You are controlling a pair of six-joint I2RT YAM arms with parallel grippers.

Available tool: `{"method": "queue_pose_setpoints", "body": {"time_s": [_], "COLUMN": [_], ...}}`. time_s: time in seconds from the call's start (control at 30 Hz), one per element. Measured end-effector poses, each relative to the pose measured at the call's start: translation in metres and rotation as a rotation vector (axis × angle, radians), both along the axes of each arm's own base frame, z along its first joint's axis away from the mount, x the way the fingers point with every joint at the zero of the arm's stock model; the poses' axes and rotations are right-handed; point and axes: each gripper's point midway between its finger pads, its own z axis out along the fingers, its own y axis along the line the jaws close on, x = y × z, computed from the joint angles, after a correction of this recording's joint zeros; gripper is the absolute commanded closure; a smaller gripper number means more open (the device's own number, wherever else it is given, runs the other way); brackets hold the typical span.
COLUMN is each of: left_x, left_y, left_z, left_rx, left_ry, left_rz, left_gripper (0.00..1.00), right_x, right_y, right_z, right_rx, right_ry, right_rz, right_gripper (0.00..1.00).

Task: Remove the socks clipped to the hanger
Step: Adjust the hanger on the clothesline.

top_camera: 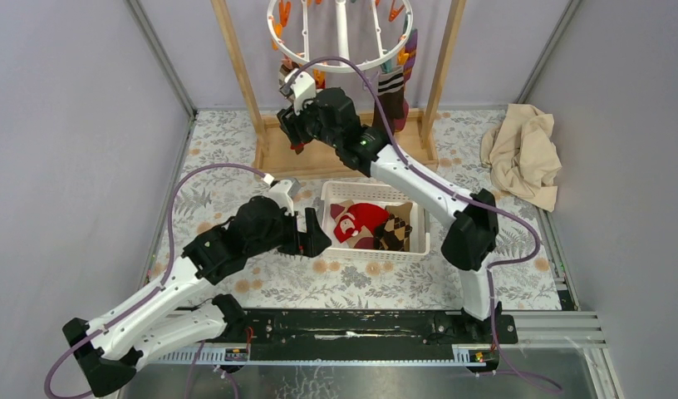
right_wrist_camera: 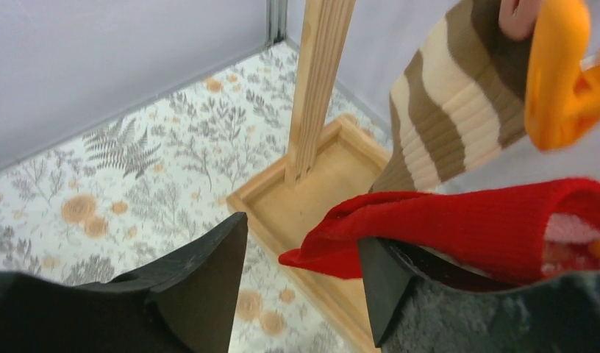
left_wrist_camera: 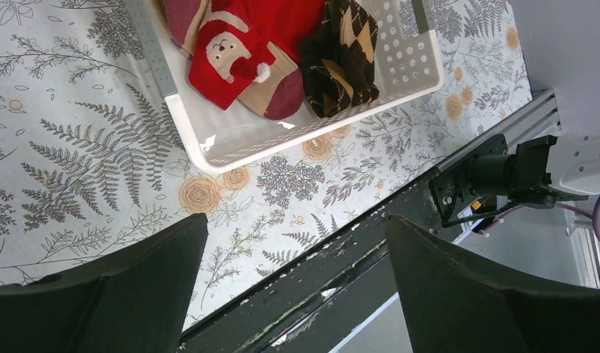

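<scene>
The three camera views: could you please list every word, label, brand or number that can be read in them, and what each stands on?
No text can be read in any view.
Pale tag on the black rail: too small to read.
Red sock in the basket: a white face picture, no letters.

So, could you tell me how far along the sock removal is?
Done: a face-print sock and a diamond-patterned sock lie in the basket. In hand: the right tool, open, is at the hanger, a red sock draped over one finger. Left: a brown-striped sock and a dark striped sock hang from it. The left tool sits open beside the basket.
</scene>
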Motion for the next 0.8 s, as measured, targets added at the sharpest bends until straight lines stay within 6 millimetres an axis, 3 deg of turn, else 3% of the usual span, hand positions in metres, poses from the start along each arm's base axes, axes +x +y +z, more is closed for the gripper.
{"method": "queue_pose_setpoints", "body": {"time_s": [0.17,0.47,0.6,0.8], "left_x": [-0.003,-0.008,-0.008,-0.008], "left_y": [0.003,0.007,0.008,0.007], "left_z": [0.007,0.017,0.017,0.018], "left_rx": [-0.02,-0.062,-0.065,-0.06], "left_ry": [-0.011,-0.023,-0.019,0.0], "left_rz": [0.004,0.017,0.022,0.031], "left_gripper": [0.01,0.01,0.01,0.01], "right_x": [-0.024,-0.083,-0.094,-0.087], "right_y": [-0.025,-0.092,-0.12,-0.197], "right_z": [-0.009,0.001,-0.001,-0.001], "right_rx": [-0.032,0.006,0.035,0.12], "right_ry": [0.053,0.103,0.127,0.176], "right_rz": [-0.004,-0.025,-0.054,-0.219], "right_gripper": [0.35,0.34,0.33,0.24]}}
